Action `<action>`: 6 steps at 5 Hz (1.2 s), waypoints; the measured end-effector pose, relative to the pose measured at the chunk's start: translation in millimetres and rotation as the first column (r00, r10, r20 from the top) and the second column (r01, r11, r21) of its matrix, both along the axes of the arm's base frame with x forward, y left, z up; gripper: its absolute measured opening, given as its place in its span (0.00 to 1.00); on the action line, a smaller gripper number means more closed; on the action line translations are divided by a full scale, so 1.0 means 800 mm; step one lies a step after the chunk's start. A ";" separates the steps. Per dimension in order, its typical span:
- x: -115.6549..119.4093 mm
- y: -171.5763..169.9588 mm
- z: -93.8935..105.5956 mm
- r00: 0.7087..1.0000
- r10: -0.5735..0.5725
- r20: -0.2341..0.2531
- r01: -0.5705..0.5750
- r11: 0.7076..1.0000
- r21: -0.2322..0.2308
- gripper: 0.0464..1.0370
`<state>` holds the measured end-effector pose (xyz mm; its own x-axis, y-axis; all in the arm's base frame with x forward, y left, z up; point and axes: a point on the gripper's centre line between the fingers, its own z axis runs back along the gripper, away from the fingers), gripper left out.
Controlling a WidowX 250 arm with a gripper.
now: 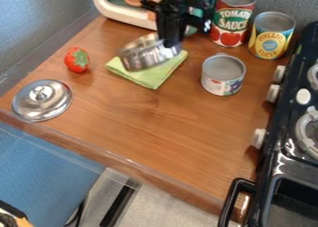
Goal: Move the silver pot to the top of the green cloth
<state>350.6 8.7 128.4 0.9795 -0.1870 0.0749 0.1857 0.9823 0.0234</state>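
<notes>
Well to the left of the fingers and nearer the camera, the silver lid (42,100) lies knob up; with it off the pot, the rim is free to pinch. The strawberry (77,59), also left of them but less far off, sits outside the drop area. Just left of the fingertips, the silver pot (138,61) tilts over the green cloth (152,77); that lean suggests a hold at one side only, its weight sagging away. The gripper (169,43) seems clamped on the pot's right-hand rim, probably because a thin wall suits two fingers. Lowering and levelling the pot before letting go looks like what is left. Right of the fingers stands the small open can (223,74), beyond the cloth's edge, so the landing spot stays free.
</notes>
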 end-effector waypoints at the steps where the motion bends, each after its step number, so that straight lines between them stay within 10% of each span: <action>1: 0.030 0.028 -0.014 0.999 0.039 -0.001 -0.039 0.999 0.018 0.01; 5: 0.070 0.056 -0.065 0.997 0.069 -0.029 -0.068 0.998 0.013 0.03; 6: 0.070 0.035 -0.079 0.997 0.063 -0.043 -0.063 0.998 -0.007 0.18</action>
<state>406.7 36.5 65.4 0.9916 -0.1245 0.0342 0.1243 0.9922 0.0089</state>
